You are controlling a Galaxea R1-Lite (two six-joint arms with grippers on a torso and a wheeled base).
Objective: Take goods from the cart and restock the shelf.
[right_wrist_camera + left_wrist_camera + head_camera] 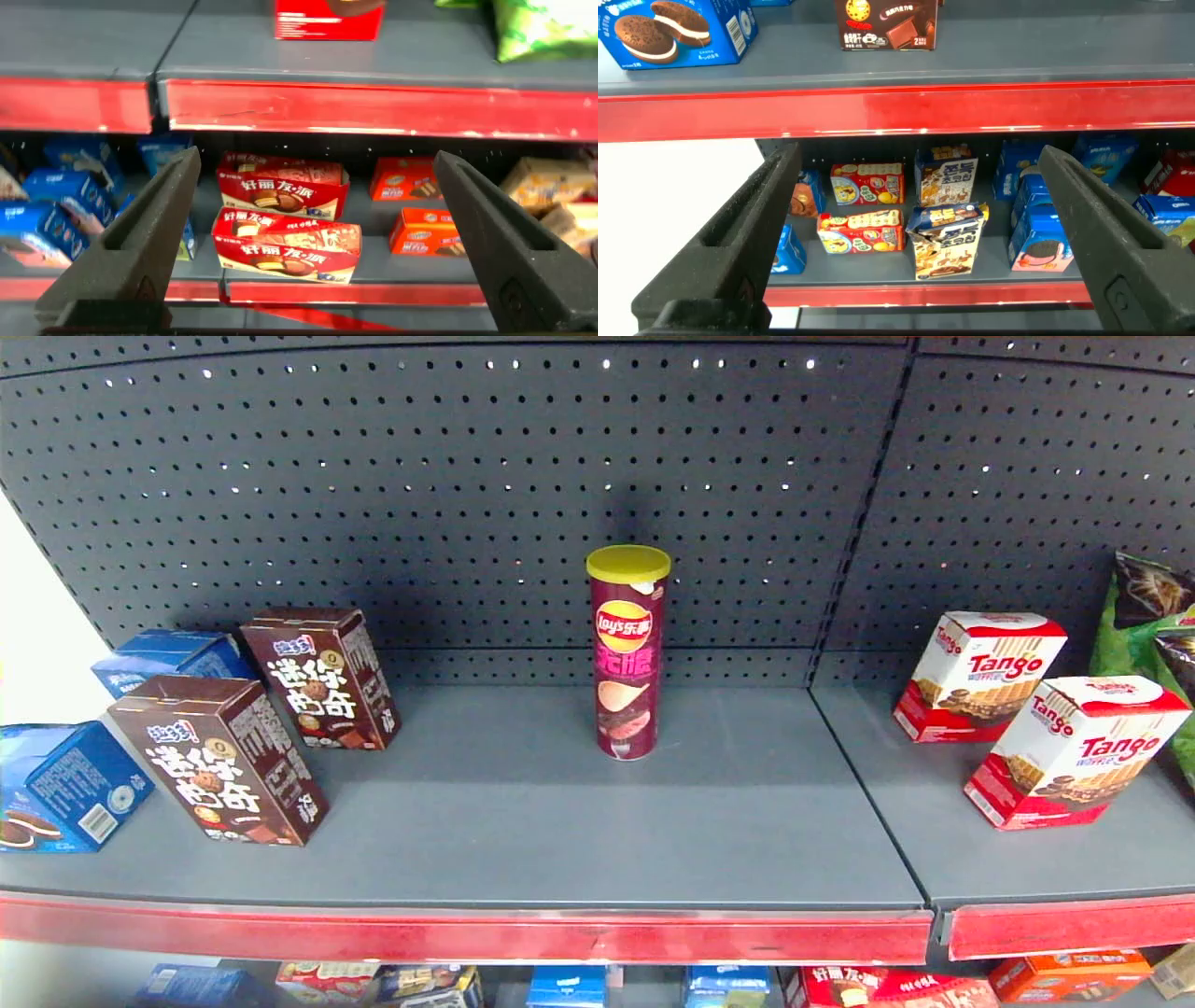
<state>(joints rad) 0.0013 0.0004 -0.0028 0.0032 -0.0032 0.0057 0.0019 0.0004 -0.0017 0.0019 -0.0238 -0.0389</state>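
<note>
Chips can (pixel 627 653) upright mid-shelf (pixel 523 831). Left end effector (pixel 920 163) and right end effector (pixel 318 161) both spread, empty, low at shelf front. Next, probably: fetch cart item, place just beside can, clear of boxes.

Matt perforated metal back panel (pixel 448 504), glossy red shelf trim (pixel 467 933), glossy chip can (pixel 627 681), smooth plastic lid (pixel 628 563)
</note>
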